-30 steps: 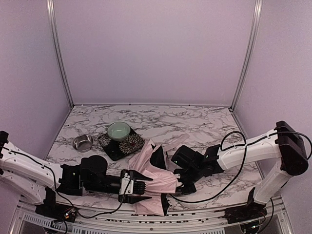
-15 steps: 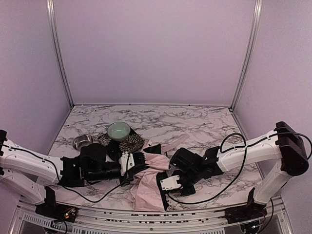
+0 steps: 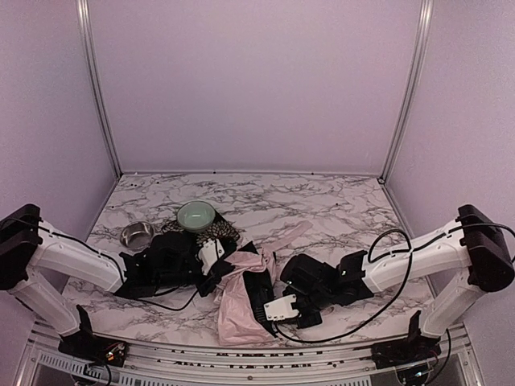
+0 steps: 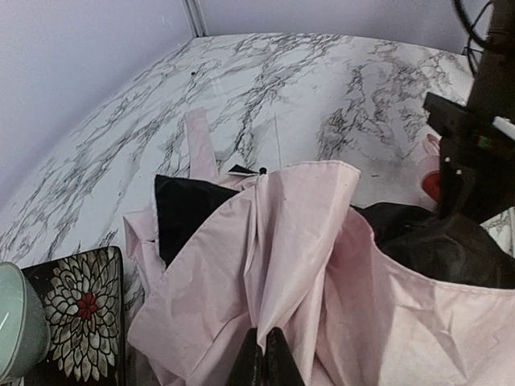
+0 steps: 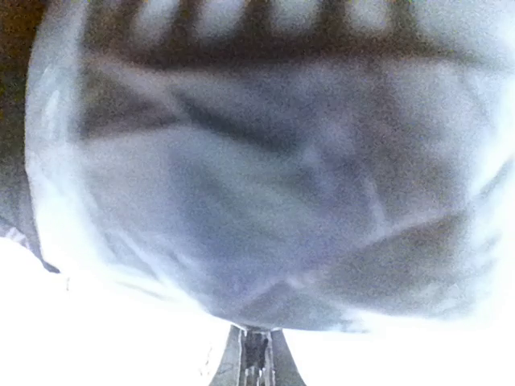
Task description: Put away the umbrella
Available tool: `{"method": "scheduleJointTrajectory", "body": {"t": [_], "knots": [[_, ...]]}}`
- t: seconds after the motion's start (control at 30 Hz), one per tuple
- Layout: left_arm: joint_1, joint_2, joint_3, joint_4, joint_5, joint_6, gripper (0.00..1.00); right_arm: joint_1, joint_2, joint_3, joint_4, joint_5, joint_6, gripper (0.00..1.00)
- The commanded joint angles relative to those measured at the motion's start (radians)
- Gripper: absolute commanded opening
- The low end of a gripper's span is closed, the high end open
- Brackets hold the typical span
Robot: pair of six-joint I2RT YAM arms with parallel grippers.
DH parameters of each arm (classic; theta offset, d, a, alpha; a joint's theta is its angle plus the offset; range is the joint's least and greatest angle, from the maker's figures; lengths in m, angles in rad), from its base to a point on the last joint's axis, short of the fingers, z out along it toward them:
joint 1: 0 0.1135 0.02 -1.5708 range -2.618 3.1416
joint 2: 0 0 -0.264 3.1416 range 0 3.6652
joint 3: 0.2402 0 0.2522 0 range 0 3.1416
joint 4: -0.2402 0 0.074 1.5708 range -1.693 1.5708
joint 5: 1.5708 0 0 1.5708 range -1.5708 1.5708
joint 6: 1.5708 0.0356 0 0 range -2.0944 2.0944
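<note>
The umbrella (image 3: 241, 299) lies crumpled near the table's front middle, pale pink fabric with black lining showing. My left gripper (image 3: 216, 269) is at its left side. In the left wrist view the gripper (image 4: 263, 355) is shut on a raised fold of the pink umbrella (image 4: 306, 241). My right gripper (image 3: 279, 307) is pressed into the umbrella's right side by the black lining. In the right wrist view blurred umbrella fabric (image 5: 265, 177) fills the frame and meets the shut gripper (image 5: 256, 342) at its tips. The shaft and handle are hidden.
A pale green bowl (image 3: 196, 215) stands on a dark floral mat (image 3: 224, 233) just behind my left gripper, with a small steel bowl (image 3: 137, 235) to its left. The mat (image 4: 80, 314) and green bowl (image 4: 12, 330) sit left of the fabric. Walls enclose the marble table (image 3: 322, 201).
My left gripper went from open at the front edge back toward the mat and shut on the pink fabric, bunching it. My right gripper barely moved, staying shut.
</note>
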Motion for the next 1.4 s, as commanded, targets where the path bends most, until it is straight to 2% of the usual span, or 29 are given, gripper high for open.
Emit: {"method": "scheduleJointTrajectory", "body": {"t": [0.0, 0.17, 0.4, 0.57, 0.7, 0.83, 1.0, 1.13, 1.37], "knots": [[0.033, 0.124, 0.116, -0.024, -0.081, -0.048, 0.0, 0.046, -0.012, -0.047, 0.0, 0.011, -0.007, 0.0], [0.054, 0.236, 0.183, -0.085, -0.103, -0.052, 0.0, 0.056, -0.067, -0.081, 0.077, 0.032, -0.022, 0.0], [0.054, 0.296, 0.173, -0.117, -0.15, -0.023, 0.0, 0.057, -0.093, -0.092, 0.12, 0.08, -0.008, 0.0], [0.053, 0.185, 0.119, -0.096, 0.02, -0.067, 0.0, 0.056, -0.082, -0.077, 0.134, 0.07, 0.035, 0.0], [0.048, 0.149, 0.115, -0.088, 0.07, -0.074, 0.0, 0.055, -0.071, -0.078, 0.182, 0.077, 0.066, 0.0], [0.037, 0.216, 0.132, -0.093, 0.061, -0.063, 0.0, 0.054, -0.12, -0.095, 0.309, 0.141, 0.131, 0.0], [-0.014, 0.281, 0.149, -0.093, 0.065, -0.037, 0.0, 0.054, -0.214, -0.177, 0.499, 0.12, 0.186, 0.0], [-0.049, 0.289, 0.145, -0.092, 0.07, -0.048, 0.0, 0.054, -0.162, -0.162, 0.458, 0.132, 0.183, 0.0], [-0.049, 0.25, 0.122, -0.089, 0.034, -0.057, 0.0, 0.064, -0.021, -0.121, 0.362, 0.165, 0.157, 0.0]]}}
